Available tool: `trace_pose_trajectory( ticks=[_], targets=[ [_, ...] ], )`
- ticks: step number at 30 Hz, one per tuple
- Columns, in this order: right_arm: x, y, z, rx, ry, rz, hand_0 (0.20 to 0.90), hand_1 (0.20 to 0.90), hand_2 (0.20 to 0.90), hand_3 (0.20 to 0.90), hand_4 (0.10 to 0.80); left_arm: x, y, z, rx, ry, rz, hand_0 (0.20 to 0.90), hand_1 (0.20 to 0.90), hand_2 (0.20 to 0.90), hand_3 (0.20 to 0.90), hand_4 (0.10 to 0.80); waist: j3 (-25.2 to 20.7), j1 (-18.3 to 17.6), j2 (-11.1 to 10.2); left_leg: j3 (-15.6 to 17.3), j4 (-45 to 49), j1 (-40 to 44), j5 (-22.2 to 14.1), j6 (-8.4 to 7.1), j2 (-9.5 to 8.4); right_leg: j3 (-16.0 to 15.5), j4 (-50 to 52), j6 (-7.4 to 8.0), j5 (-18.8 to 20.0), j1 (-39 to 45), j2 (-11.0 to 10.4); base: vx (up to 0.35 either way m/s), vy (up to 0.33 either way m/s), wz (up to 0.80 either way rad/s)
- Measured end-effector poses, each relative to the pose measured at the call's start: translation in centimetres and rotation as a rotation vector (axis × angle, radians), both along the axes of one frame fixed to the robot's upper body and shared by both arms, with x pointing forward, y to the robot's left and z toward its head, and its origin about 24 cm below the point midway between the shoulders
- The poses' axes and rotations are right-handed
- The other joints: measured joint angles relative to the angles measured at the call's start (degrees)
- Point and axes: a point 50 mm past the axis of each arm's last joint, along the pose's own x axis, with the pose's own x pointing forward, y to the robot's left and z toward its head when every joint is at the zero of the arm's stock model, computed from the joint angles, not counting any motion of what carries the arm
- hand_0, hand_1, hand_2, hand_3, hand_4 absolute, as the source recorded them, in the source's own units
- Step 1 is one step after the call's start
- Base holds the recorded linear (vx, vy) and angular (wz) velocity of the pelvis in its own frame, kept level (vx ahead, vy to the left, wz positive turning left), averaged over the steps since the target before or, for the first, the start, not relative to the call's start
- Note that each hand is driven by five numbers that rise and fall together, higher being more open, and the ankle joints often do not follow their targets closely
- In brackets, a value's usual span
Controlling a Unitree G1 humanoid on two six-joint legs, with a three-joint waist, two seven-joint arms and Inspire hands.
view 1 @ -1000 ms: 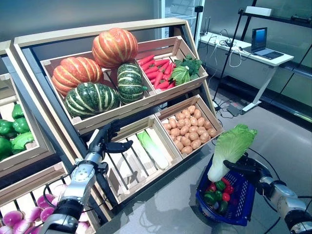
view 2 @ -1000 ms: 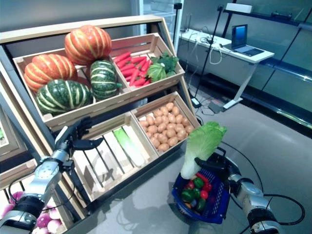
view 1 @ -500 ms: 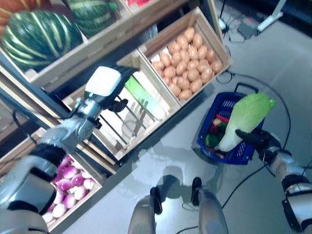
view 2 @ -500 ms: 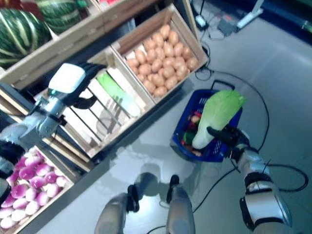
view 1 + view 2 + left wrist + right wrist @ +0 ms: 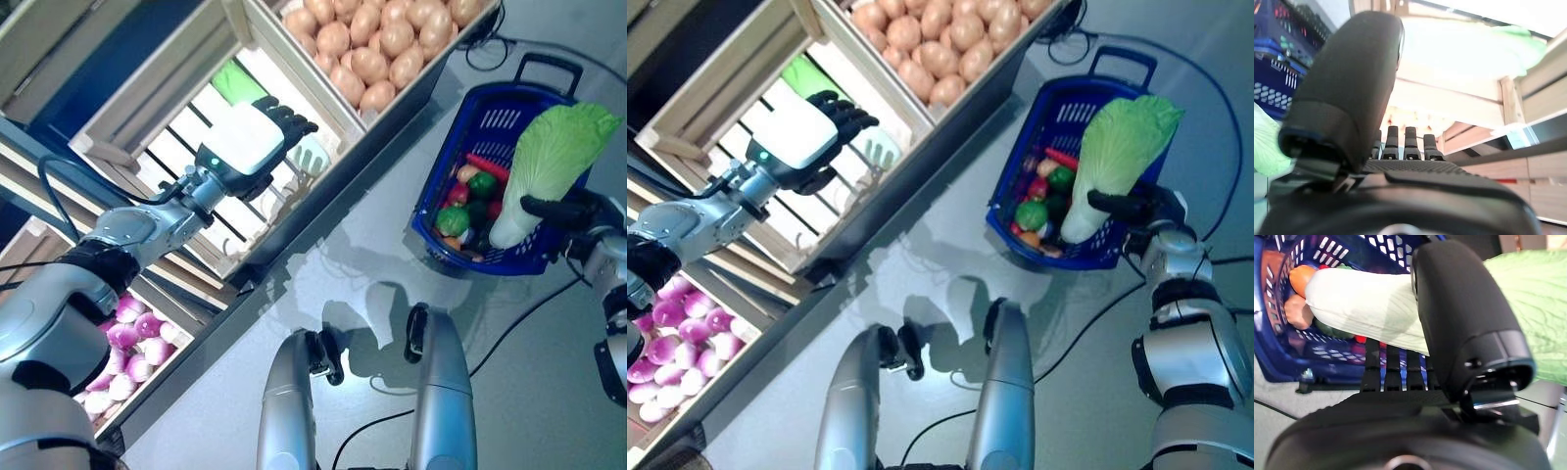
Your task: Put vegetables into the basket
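My right hand (image 5: 571, 210) is shut on a large napa cabbage (image 5: 551, 162) and holds it upright over the blue basket (image 5: 427, 199) on the floor. The cabbage's white base dips inside the basket's rim beside red, green and orange vegetables (image 5: 462, 201). In the right wrist view the thumb (image 5: 1464, 318) and fingers wrap the white stalk (image 5: 1371, 303) above the basket (image 5: 1281, 364). My left hand (image 5: 247, 147) is open over the slatted lower crate (image 5: 186, 108), its fingers beside a pale green-white vegetable (image 5: 310, 157). Its thumb shows in the left wrist view (image 5: 1347, 93).
The wooden stand's lower edge (image 5: 294, 240) runs diagonally between the crates and the grey floor (image 5: 372, 284). A crate of round brown vegetables (image 5: 377, 44) sits up and to the left of the basket. The basket's handle (image 5: 545, 65) points away from me.
The camera has tilted down toward the floor. My right hand has lowered the cabbage so its base is now inside the basket. My left hand has reached further over the slatted crate.
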Motion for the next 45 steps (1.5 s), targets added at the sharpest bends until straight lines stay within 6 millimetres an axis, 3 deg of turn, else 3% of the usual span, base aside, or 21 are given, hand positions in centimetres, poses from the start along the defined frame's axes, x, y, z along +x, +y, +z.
trace_pose_trajectory(
  ticks=[4, 5, 13, 18, 31, 39, 45],
  targets=[
    [0.2, -0.1, 1.7, -0.083, 0.033, 0.002, 0.3, 0.3, 0.3, 0.3, 0.4, 0.3, -0.4, 0.7, 0.033, -0.019, 0.014, 0.9, 0.9, 0.9, 0.9, 0.8, 0.34, 0.21, 1.49, -0.82, 4.21, -5.49, -0.33, 0.03, 0.74, 0.62, 3.88, -0.2, -0.6, -5.37, 0.17, -0.048, 0.0, 0.06],
    [0.3, 0.0, 1.9, -0.089, 0.037, 0.005, 0.9, 0.9, 0.9, 0.9, 0.8, 0.4, -0.4, 1.1, 0.039, -0.033, 0.025, 0.9, 0.9, 0.9, 0.9, 0.8, 0.35, 0.23, 1.52, -1.05, 5.25, -7.09, -0.4, -0.01, 0.91, 0.64, 4.83, -0.33, -0.65, -6.93, 0.16, -0.023, -0.012, 0.04],
    [0.9, 0.6, 3.5, -0.079, 0.01, 0.016, 0.9, 0.9, 0.9, 0.9, 0.8, 0.6, -0.8, 3.1, 0.045, -0.107, 0.042, 0.9, 0.9, 0.9, 0.9, 0.8, 0.46, 0.47, 1.83, -2.48, 9.83, -13.8, -0.92, -0.21, 1.69, 0.18, 8.74, -1.52, -1.06, -12.86, 0.19, -0.001, -0.011, 0.02],
    [1.3, 1.1, 5.1, -0.048, -0.051, 0.025, 0.9, 0.9, 0.9, 0.9, 0.8, 0.8, 0.1, 4.5, 0.018, -0.198, 0.092, 0.9, 0.9, 0.9, 0.9, 0.8, 0.46, 0.95, 1.83, -3.19, 12.45, -16.9, -1.56, -0.29, 2.12, 0.0, 10.86, -2.15, -1.35, -15.64, 0.17, 0.007, -0.002, 0.0],
    [1.7, 2.1, 5.1, -0.091, -0.064, 0.116, 0.9, 0.9, 0.9, 0.9, 0.8, 0.9, 2.4, 5.4, -0.007, -0.301, 0.229, 0.9, 0.9, 0.9, 0.9, 0.8, 0.44, 1.26, 1.42, -4.27, 16.18, -20.54, -3.5, 0.02, 4.13, -0.8, 12.36, -2.34, -1.42, -18.33, 1.42, 0.024, 0.011, -0.06],
    [2.3, 5.1, 5.2, -0.134, -0.165, 0.304, 0.9, 0.9, 0.9, 0.9, 0.8, 0.9, 2.4, 7.2, -0.011, -0.349, 0.271, 0.9, 0.9, 0.9, 0.9, 0.8, 0.62, -0.35, -1.1, -4.44, 19.97, -24.46, -5.14, 0.73, 5.68, -0.63, 14.38, -2.25, -1.26, -22.1, 2.25, 0.016, 0.028, -0.08],
    [2.0, 6.6, 3.9, -0.156, -0.163, 0.406, 0.9, 0.9, 0.9, 0.9, 0.8, 1.0, 2.2, 7.7, -0.009, -0.353, 0.293, 0.9, 0.9, 0.9, 0.9, 0.8, 0.75, -1.42, -2.67, -5.19, 24.64, -29.16, -6.82, 1.23, 7.02, -0.38, 17.56, -2.24, -1.31, -26.56, 2.96, 0.005, 0.023, -0.09]
  ],
)
